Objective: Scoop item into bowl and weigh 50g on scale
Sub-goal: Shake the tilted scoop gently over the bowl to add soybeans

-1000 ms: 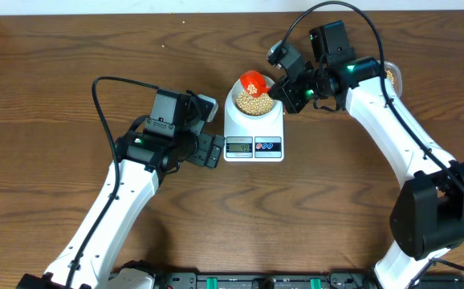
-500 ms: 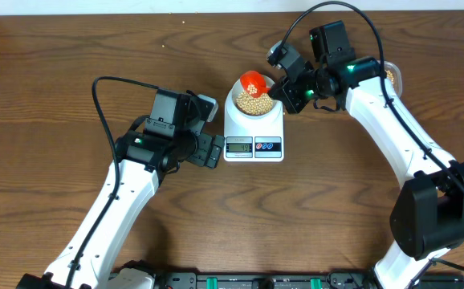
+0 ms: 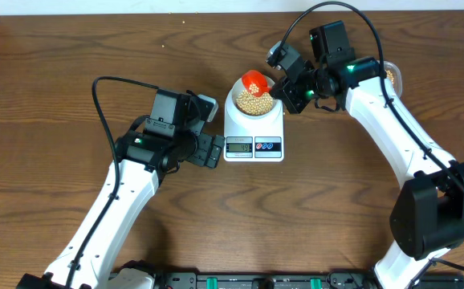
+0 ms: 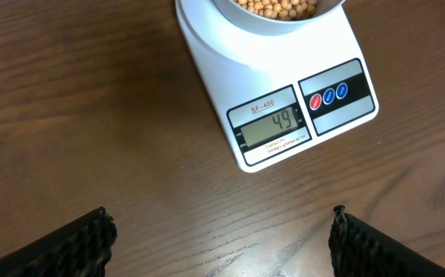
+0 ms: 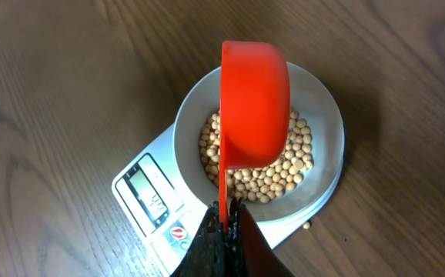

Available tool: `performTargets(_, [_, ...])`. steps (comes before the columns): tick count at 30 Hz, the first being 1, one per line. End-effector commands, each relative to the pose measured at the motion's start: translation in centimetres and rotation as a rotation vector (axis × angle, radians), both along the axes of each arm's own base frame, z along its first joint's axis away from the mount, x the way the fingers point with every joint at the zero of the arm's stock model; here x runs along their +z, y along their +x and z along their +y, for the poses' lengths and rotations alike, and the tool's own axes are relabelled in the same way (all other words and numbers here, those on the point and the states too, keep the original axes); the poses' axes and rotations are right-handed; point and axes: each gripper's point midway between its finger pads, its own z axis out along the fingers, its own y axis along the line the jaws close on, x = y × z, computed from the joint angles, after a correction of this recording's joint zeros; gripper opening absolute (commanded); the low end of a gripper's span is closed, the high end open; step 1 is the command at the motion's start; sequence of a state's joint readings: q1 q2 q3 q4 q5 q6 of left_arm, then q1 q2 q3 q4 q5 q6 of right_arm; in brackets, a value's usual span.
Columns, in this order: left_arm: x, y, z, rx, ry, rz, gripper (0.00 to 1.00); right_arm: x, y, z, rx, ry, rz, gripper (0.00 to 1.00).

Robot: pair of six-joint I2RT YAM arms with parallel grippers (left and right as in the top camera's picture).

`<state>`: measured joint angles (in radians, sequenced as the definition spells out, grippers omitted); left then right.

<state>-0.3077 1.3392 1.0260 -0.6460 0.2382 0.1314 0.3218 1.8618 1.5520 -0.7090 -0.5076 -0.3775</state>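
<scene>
The white scale (image 3: 254,128) sits mid-table with the white bowl (image 3: 254,101) on it, holding tan beans (image 3: 254,100). The display (image 4: 274,123) reads 49. My right gripper (image 5: 226,219) is shut on the handle of a red scoop (image 5: 253,104), held tipped on its side over the bowl (image 5: 322,100) and beans (image 5: 272,178). One loose bean (image 5: 306,225) lies on the table beside the scale. My left gripper (image 4: 221,235) is open and empty, hovering over the table just left of the scale (image 4: 207,46).
A container of beans (image 3: 392,76) is partly hidden behind my right arm at the far right. A black cable (image 3: 99,100) loops off the left arm. A rail runs along the table's front edge (image 3: 240,281).
</scene>
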Motion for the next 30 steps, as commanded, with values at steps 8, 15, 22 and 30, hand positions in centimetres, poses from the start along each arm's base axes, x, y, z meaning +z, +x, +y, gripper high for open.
performTargets(8, [-0.19,-0.10,0.00,-0.003,-0.004,0.007,0.91,1.76,0.42,-0.08,0.011,0.007,-0.055,0.01])
performTargets(15, [-0.19,-0.10,0.00,-0.003,-0.004,0.007,0.91,1.77,0.43,-0.08,0.027,0.001,-0.069,0.01])
performTargets(22, [-0.19,-0.09,0.00,-0.003,-0.004,0.007,0.91,1.74,0.43,-0.09,0.038,-0.005,-0.078,0.01])
performTargets(30, [-0.19,-0.09,0.00,-0.003,-0.004,0.007,0.91,1.69,0.50,-0.18,0.043,-0.014,-0.087,0.01])
